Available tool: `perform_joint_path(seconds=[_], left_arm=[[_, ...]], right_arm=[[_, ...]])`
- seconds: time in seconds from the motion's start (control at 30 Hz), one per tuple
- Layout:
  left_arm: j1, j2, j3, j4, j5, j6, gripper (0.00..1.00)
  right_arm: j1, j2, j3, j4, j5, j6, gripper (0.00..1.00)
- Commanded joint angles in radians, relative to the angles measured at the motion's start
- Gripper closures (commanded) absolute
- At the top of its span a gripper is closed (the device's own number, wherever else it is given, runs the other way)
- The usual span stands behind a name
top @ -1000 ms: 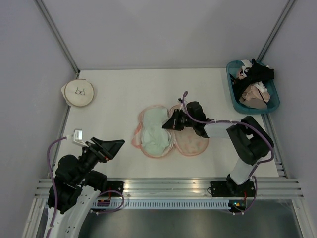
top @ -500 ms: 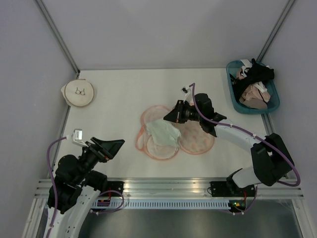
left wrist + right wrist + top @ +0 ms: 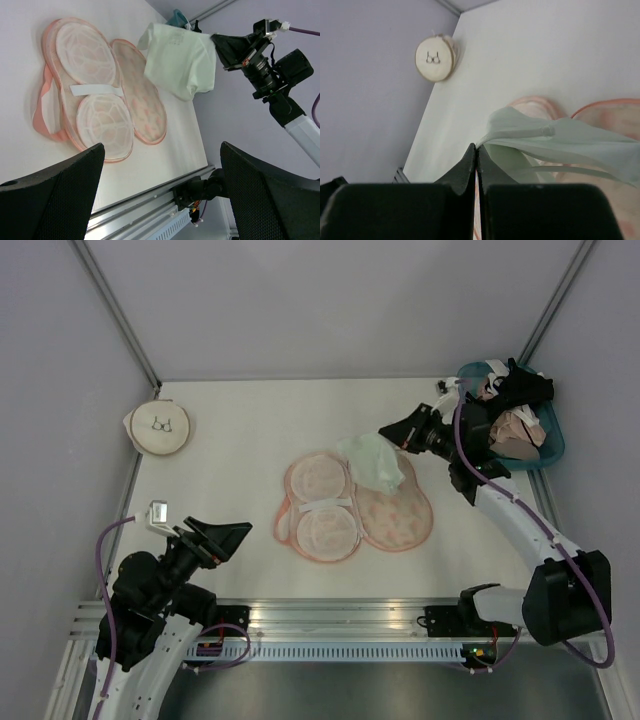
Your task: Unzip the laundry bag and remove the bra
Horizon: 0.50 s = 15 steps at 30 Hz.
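Only marking was a bra doodle on the round pouch at 10 o'clock. The pale minty bra hung pinched in the right end effector, over the opened peach bag mid-bench. The left end effector was spread wide.

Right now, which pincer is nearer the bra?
Right. The right pincer is shut on the bra, holding it over the open bag's far edge; the left pincer hangs open at the table's near-left corner, far from it.
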Motion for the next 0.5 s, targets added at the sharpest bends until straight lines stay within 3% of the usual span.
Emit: perform_joint_path(seconds=[0.0, 0.27, 0.47], left_arm=[[0.001, -0.034, 0.029, 0.005, -0.004, 0.019, 0.0], [0.002, -0.014, 0.054, 0.006, 0.005, 0.026, 0.0], [0.001, 0.026, 0.088, 0.003, 0.014, 0.045, 0.0]], right_arm=[[-0.115, -0.035, 0.099, -0.012, -0.032, 0.003, 1.0], [-0.469, 0.058, 0.317, -0.049, 0.061, 0.049, 0.99], [-0.623, 0.19, 0.423, -0.032, 0.233, 0.087, 1.0]])
